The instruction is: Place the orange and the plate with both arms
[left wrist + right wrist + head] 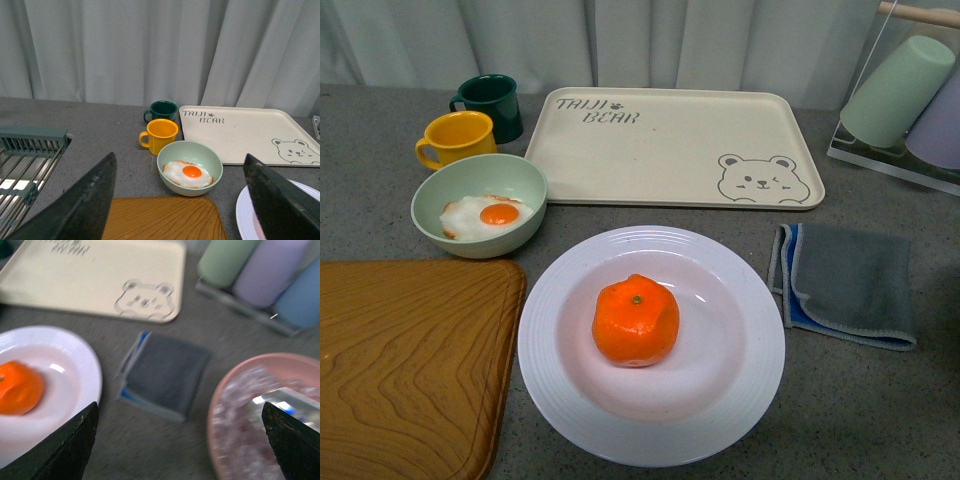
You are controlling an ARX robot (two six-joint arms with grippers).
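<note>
The orange [635, 320] sits in the middle of the white ribbed plate [740, 400] on the grey table, near the front centre. Neither arm shows in the front view. My left gripper [182, 205] is open and empty, above the wooden board, with a slice of the plate [243, 212] by its one finger. My right gripper [182, 450] is open and empty over bare table near the grey cloth; the orange [19, 387] and the plate [75, 370] show at that view's edge. The right wrist view is blurred.
A cream bear tray [670, 145] lies behind the plate. A pale green bowl with a fried egg [480, 205], a yellow mug [458, 138] and a dark green mug [492, 102] stand back left. A wooden board [405, 360] is front left, a folded grey cloth [848, 282] right, a pink bowl [265, 420] and cup rack [910, 100] further right.
</note>
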